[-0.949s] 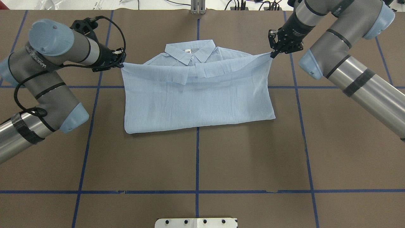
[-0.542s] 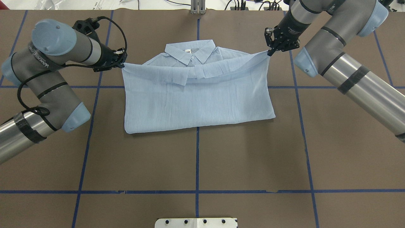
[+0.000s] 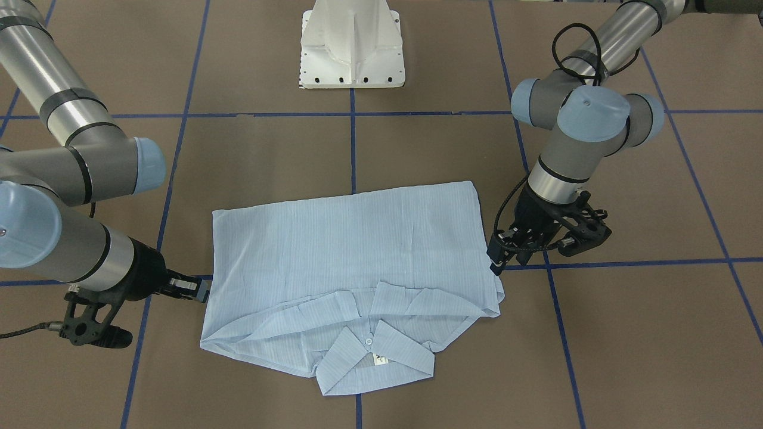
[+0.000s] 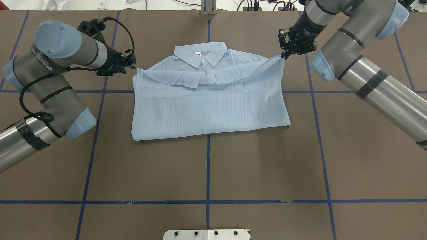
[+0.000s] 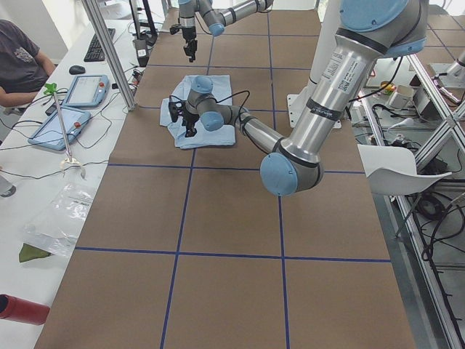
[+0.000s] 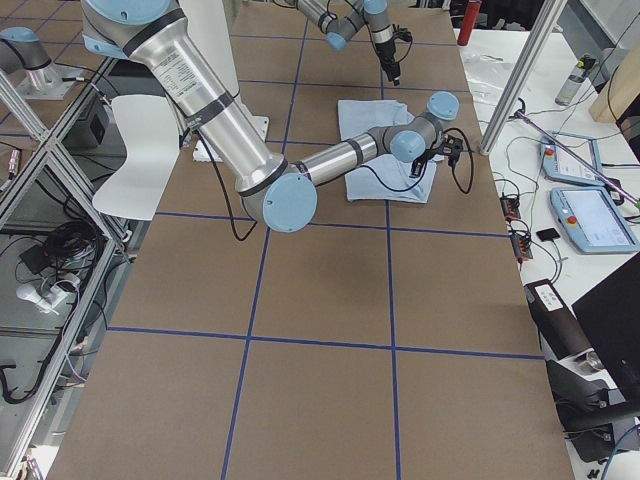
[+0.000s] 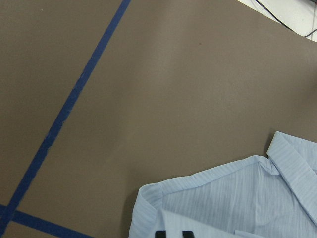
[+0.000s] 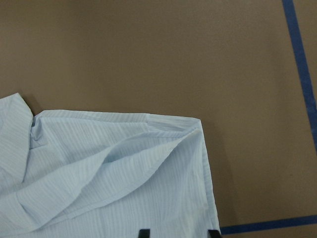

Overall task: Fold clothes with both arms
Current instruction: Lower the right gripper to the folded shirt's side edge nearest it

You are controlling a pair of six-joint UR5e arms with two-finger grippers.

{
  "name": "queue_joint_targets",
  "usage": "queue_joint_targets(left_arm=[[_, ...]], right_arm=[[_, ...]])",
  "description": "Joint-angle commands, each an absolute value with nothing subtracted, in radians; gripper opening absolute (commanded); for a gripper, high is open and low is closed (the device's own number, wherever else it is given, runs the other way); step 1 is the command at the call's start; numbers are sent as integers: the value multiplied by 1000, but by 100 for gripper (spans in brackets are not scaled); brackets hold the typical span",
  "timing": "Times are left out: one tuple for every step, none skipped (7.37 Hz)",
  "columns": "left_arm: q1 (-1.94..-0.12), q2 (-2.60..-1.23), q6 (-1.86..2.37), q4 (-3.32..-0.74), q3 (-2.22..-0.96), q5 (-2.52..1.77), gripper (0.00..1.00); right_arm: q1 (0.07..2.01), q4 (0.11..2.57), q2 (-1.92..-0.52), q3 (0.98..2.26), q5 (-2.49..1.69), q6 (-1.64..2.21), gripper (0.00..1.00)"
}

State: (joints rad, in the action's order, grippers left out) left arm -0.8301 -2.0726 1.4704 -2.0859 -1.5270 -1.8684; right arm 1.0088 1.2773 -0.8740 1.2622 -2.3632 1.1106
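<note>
Seen from overhead, the left gripper (image 4: 133, 63) sits at the 10 o'clock corner of the shirt (image 4: 206, 106). Its jaws are narrowly parted and off the cloth, and that corner lies slack at the gripper's 5 o'clock. The shirt lies on the table (image 4: 206, 166), long axis 9 to 3, hem folded up below the collar (image 4: 200, 53) at 12. At 2 o'clock the right gripper (image 4: 284, 56) is opening above a corner that lies flat; it is not pinching the cloth. That corner is already down, and the right arm is nearest.
</note>
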Motion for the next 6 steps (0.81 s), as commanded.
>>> queue_joint_targets(left_arm=[[-831,-2068,1465,-2086,-1526,-1868,100],[-831,-2068,1465,-2085,-1531,-1868,100],[-833,-2065,1470,-2085,-1534,-1868,100],[-833,-2065,1477,-2082,-1542,-1868,100],[-833,-2063,1485,-2077,-1561,-1867,100],[-833,-2062,1500,-2075,-1565,-1867,100]], right_arm=[[1000,1276,-887,1265,-2356,1098,100],[980,1273,-909,1300,-2356,1082,100],[947,1273,-987,1389,-2352,1086,100],[909,1276,-1076,1507,-2323,1095,100],[858,1276,-1151,1573,-2288,1095,100],[827,1279,-1167,1578,-2251,1082,100]])
